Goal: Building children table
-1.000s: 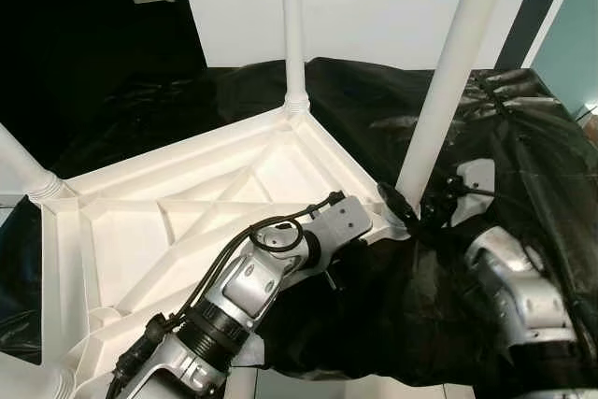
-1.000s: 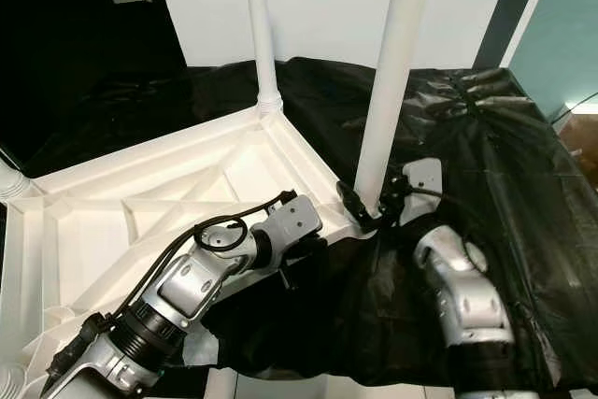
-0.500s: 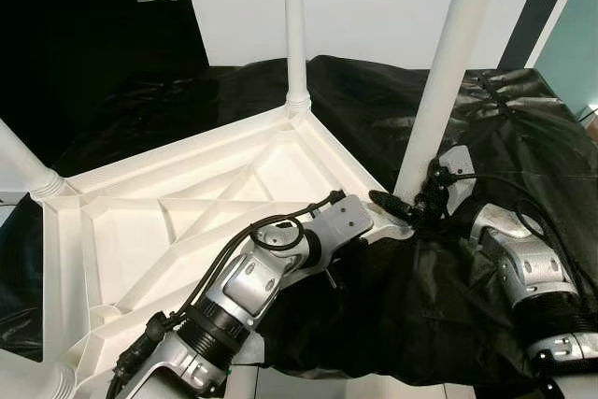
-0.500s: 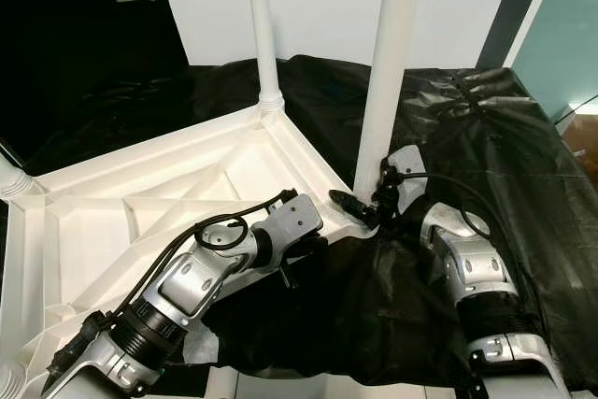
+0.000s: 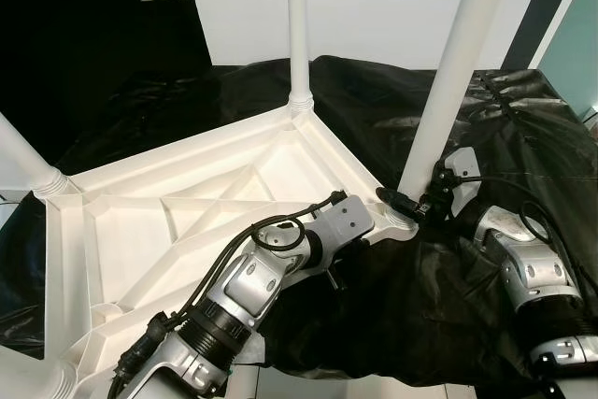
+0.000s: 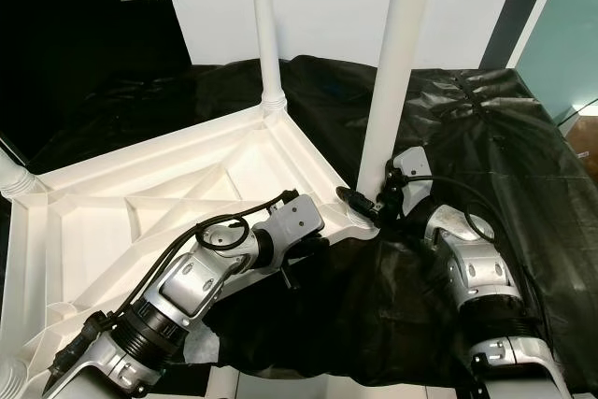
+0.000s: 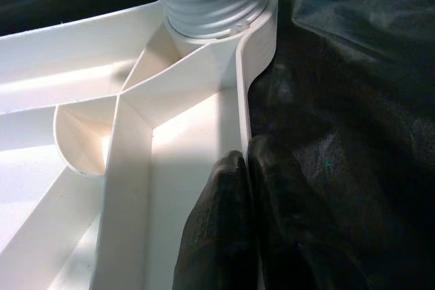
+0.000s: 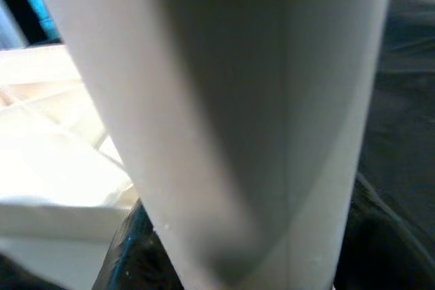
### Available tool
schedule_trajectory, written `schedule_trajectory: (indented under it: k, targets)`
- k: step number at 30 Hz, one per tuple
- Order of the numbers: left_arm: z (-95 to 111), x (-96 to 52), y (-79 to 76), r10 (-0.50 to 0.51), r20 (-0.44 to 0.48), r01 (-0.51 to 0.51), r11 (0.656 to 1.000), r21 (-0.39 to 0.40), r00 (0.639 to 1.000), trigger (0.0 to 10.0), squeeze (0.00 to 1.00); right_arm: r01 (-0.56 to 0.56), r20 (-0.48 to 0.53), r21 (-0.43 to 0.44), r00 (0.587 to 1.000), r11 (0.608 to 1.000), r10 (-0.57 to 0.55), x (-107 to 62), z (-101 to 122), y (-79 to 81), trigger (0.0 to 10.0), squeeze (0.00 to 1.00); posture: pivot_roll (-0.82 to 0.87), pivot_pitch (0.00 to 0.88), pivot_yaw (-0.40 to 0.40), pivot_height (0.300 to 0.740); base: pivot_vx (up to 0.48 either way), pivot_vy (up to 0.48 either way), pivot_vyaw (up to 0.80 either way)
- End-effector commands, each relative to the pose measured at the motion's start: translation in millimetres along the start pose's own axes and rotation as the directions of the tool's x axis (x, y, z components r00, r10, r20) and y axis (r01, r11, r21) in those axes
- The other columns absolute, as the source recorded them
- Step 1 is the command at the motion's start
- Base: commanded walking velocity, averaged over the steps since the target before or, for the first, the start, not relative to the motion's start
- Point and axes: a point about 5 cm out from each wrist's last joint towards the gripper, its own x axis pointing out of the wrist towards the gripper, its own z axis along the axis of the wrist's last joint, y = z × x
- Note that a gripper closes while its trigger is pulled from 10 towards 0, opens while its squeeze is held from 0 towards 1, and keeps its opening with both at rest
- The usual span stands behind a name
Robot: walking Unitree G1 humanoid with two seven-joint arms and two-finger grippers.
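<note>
White table top (image 5: 187,221) lies upside down on black sheet (image 5: 523,137), ribs facing up, w/ legs standing from its corners. Right gripper (image 5: 411,205) sits at base of the near leg (image 5: 448,81), fingers either side of it right above the corner socket; right wrist view is mostly leg, so looks like it's clamped round it, though how tight can't be told. Left gripper (image 7: 245,229) is pinched shut on the table top's edge rim just short of that same corner, one finger inside the rim, one outside, bracing it.

Change vs 1 s ago: right forearm has swung round from low and close-in to further out beside the leg, wrist rotated, cable now looping over it; the leg looks a bit more upright. Since 0.5 s ago only a small further shift. Left arm hasn't moved. Reads as a twist/seat motion on the leg, i.e. leg is being screwed or pressed home in its socket. Far leg (image 5: 297,25) and left leg (image 5: 23,161) already stand in place
</note>
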Motion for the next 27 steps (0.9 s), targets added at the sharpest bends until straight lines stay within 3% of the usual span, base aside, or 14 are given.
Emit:
schedule_trajectory:
  k: [1,6,10,15,18,22,27]
  targets:
    - [3,-3.6,4.7,0.039,0.005,-0.039,0.999,0.015,0.999,10.0,0.00,0.080,-0.071,0.019,0.994,0.997,-0.078,-2.0,-16,6.3,10.0,0.00,-0.06,0.000,0.021,0.740,0.000,0.000,0.00]
    - [2,-3.8,3.9,0.034,0.001,-0.034,0.999,0.014,0.999,10.0,0.00,0.232,-0.093,0.065,0.970,0.971,-0.225,0.4,-21,19.2,10.0,0.00,-0.07,0.000,0.030,0.740,0.000,0.000,0.00]
    - [2,-3.7,3.0,0.024,-0.001,-0.024,1.000,0.018,1.000,10.0,0.00,0.533,-0.134,0.064,0.842,0.844,-0.522,1.5,-25,39.3,10.0,0.00,-0.07,0.000,0.028,0.740,0.000,0.000,0.00]
    - [2,-3.4,3.1,0.026,-0.001,-0.026,1.000,0.018,1.000,10.0,0.00,0.660,-0.152,0.095,0.750,0.745,-0.644,3.7,-26,51.5,10.0,0.00,-0.06,0.000,0.027,0.740,0.000,0.000,0.00]
    - [2,-3.2,2.9,0.025,0.000,-0.025,1.000,0.018,1.000,10.0,0.00,0.655,-0.156,0.122,0.755,0.746,-0.637,6.8,-26,55.6,10.0,0.00,-0.07,0.000,0.027,0.740,0.000,0.000,0.00]
    - [2,-2.5,1.6,0.019,-0.001,-0.019,1.000,0.024,1.000,10.0,0.00,0.610,-0.124,0.170,0.792,0.774,-0.597,9.8,-19,65.6,10.0,0.00,-0.07,0.000,0.020,0.740,0.000,0.000,0.00]
    - [2,-2.1,2.2,0.022,0.000,-0.022,0.999,0.024,1.000,10.0,0.00,0.618,-0.102,0.171,0.785,0.767,-0.610,8.6,-13,64.1,10.0,0.00,-0.07,0.000,0.019,0.740,0.000,0.000,0.00]
